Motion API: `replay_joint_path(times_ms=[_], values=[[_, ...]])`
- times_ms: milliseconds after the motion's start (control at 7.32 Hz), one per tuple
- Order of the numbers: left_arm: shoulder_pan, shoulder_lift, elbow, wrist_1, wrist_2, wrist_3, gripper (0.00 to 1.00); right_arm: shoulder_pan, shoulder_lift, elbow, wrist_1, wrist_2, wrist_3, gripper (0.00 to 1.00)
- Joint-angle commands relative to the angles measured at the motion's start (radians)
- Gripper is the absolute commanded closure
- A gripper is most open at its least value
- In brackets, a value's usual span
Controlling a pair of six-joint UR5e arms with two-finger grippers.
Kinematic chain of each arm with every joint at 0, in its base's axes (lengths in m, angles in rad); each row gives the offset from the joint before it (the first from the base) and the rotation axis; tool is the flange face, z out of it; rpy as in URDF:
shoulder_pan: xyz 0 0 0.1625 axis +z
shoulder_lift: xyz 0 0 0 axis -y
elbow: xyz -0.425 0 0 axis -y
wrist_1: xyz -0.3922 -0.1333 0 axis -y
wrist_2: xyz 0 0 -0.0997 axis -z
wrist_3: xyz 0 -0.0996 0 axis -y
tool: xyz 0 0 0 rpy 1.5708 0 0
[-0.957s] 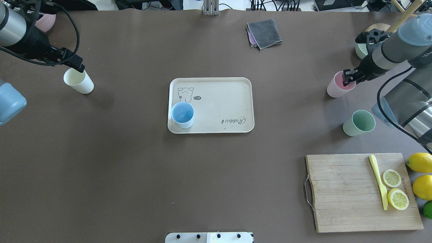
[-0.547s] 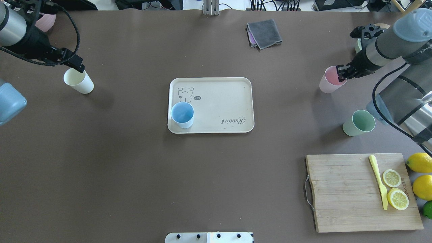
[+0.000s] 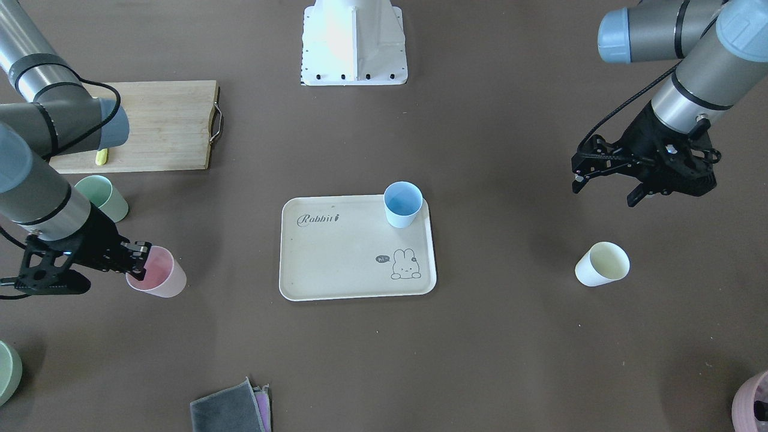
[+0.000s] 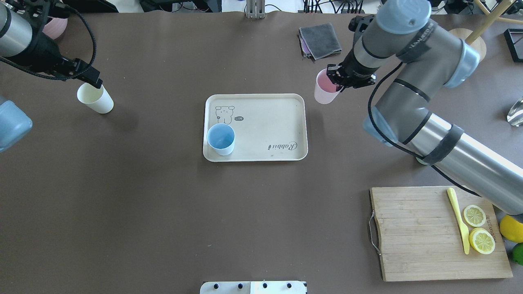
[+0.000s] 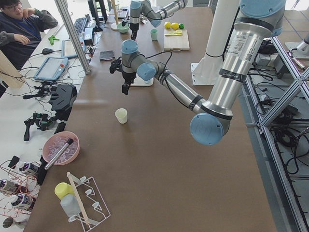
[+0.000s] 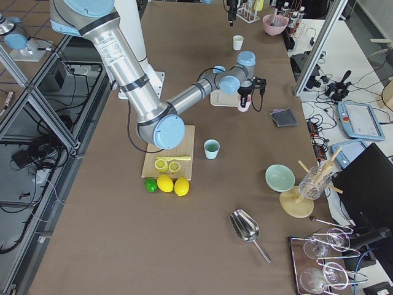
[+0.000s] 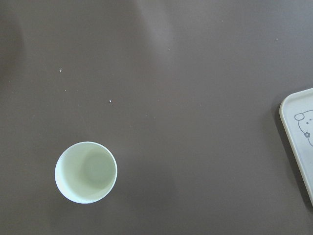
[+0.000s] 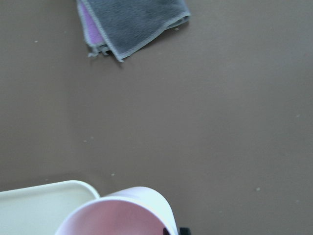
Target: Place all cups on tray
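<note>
The cream tray (image 4: 265,118) lies mid-table with the light blue cup (image 4: 221,139) upright in its near left corner. My right gripper (image 4: 337,79) is shut on the rim of the pink cup (image 4: 325,92) and holds it just off the tray's far right corner; the cup and that corner also show in the right wrist view (image 8: 117,213). The pale yellow cup (image 4: 95,98) stands far left on the table. My left gripper (image 4: 97,83) hovers open above it. The sage green cup (image 6: 211,149) stands on the table at the right, mostly hidden by my right arm in the overhead view.
A folded grey cloth (image 4: 320,40) lies beyond the tray. A wooden cutting board (image 4: 421,232) with lemon slices and a yellow knife is near right, whole lemons (image 4: 511,226) beside it. A pink bowl (image 4: 55,26) sits far left.
My right gripper has carried the pink cup leftward from the table's right side to the tray's far right corner. The left arm and the other cups have not moved.
</note>
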Motion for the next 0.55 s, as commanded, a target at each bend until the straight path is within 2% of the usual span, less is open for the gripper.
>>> replay_joint_path(times_ms=[0, 137, 273, 410], values=[[0.0, -0.001, 0.003, 0.0, 0.0, -0.004, 0.02, -0.088, 0.132, -0.082, -0.038, -0.063, 0.087, 1.0], [0.002, -0.001, 0.003, 0.0, 0.0, -0.007, 0.02, -0.107, 0.155, -0.131, -0.029, -0.076, 0.085, 1.0], [0.002, -0.001, 0.003, 0.002, 0.0, -0.01, 0.02, -0.109, 0.157, -0.136, -0.029, -0.08, 0.085, 0.66], [0.002, -0.001, 0.005, 0.0, 0.0, -0.011, 0.02, -0.109, 0.157, -0.138, -0.028, -0.085, 0.081, 0.02]])
